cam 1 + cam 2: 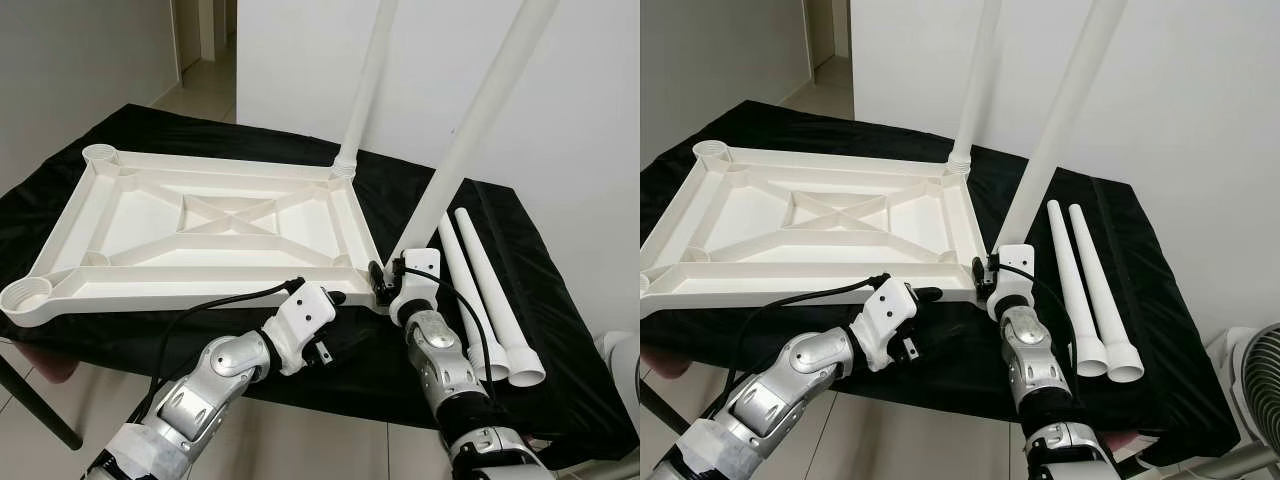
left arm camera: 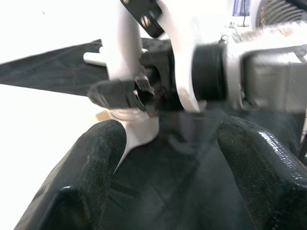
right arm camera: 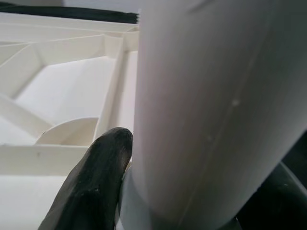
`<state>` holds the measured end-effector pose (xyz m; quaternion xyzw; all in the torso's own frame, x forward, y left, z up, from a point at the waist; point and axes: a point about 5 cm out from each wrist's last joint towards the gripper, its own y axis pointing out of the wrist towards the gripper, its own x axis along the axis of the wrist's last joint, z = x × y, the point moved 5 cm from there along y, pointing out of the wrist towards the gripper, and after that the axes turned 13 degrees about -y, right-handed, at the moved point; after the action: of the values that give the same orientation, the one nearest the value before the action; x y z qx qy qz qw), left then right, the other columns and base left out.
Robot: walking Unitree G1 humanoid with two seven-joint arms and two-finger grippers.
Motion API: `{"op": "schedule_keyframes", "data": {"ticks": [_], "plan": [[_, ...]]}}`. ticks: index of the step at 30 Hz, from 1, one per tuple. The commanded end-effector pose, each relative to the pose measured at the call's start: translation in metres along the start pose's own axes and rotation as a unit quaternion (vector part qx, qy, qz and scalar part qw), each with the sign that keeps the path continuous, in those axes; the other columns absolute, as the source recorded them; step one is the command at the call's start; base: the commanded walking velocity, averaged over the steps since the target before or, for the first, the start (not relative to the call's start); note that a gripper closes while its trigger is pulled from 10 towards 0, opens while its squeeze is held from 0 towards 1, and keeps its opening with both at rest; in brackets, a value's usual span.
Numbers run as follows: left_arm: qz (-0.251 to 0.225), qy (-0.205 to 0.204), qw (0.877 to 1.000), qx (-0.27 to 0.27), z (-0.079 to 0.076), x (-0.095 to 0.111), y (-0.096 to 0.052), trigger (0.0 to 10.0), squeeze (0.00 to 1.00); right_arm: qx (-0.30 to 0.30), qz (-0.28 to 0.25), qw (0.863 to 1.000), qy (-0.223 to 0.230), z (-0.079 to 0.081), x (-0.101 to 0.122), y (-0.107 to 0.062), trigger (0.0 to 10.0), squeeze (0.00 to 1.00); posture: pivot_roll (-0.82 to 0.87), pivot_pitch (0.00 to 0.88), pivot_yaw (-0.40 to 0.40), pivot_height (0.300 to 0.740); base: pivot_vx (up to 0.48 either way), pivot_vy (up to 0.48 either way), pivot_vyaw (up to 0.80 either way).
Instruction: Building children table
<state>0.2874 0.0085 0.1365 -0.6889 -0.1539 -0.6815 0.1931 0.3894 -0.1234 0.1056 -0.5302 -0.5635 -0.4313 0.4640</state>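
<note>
While the right gripper (image 1: 385,280) clamps the second white plastic leg (image 1: 480,125) into the near socket of the upturned white ribbed tabletop (image 1: 200,225), the left gripper (image 1: 335,300) hovers open beside that corner. Next: seat it straight, then fetch a loose leg (image 1: 478,295) lying right of the tabletop.

text: none legible | labels: none | numbers: none

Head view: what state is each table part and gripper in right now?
White plastic tabletop: upside down on black cloth.
Far leg: standing in corner socket.
Near leg: upright, gripped.
Two spare legs: lying loose.
Right gripper: shut on near leg.
Left gripper: open.
</note>
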Motion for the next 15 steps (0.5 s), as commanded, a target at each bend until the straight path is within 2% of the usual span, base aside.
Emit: {"op": "schedule_keyframes", "data": {"ticks": [1, 2, 3, 7, 15], "plan": [[0.004, 0.005, 1.000, -0.028, -0.003, 0.001, 0.002, 10.0, 0.00, -0.032, 0.028, 0.999, 0.008, -0.008, -0.014, -0.005, 10.0, 0.00, 0.00, 0.000, -0.126, 0.740, 0.000, 0.000, 0.00], [0.001, 0.001, 1.000, -0.017, 0.002, 0.002, 0.003, 10.0, 0.00, -0.076, 0.036, 0.996, 0.010, -0.011, -0.015, -0.010, 10.0, 0.00, 0.01, 0.000, -0.133, 0.740, 0.000, 0.000, 0.00], [0.001, 0.000, 1.000, -0.013, 0.003, 0.002, 0.003, 10.0, 0.00, -0.093, 0.039, 0.995, 0.012, -0.013, -0.017, -0.013, 10.0, 0.00, 0.01, 0.000, -0.133, 0.740, 0.000, 0.000, 0.00], [0.003, 0.004, 1.000, -0.004, 0.005, 0.002, 0.003, 10.0, 0.00, -0.112, 0.045, 0.993, 0.018, -0.013, -0.019, -0.018, 10.0, 0.00, 0.01, 0.000, -0.134, 0.740, 0.000, 0.000, 0.00], [-0.009, 0.001, 1.000, 0.028, 0.016, 0.005, 0.004, 10.0, 0.00, -0.132, 0.018, 0.991, 0.021, -0.027, -0.015, -0.030, 10.0, 0.00, 0.01, 0.000, -0.135, 0.740, 0.000, 0.000, 0.00]]}}
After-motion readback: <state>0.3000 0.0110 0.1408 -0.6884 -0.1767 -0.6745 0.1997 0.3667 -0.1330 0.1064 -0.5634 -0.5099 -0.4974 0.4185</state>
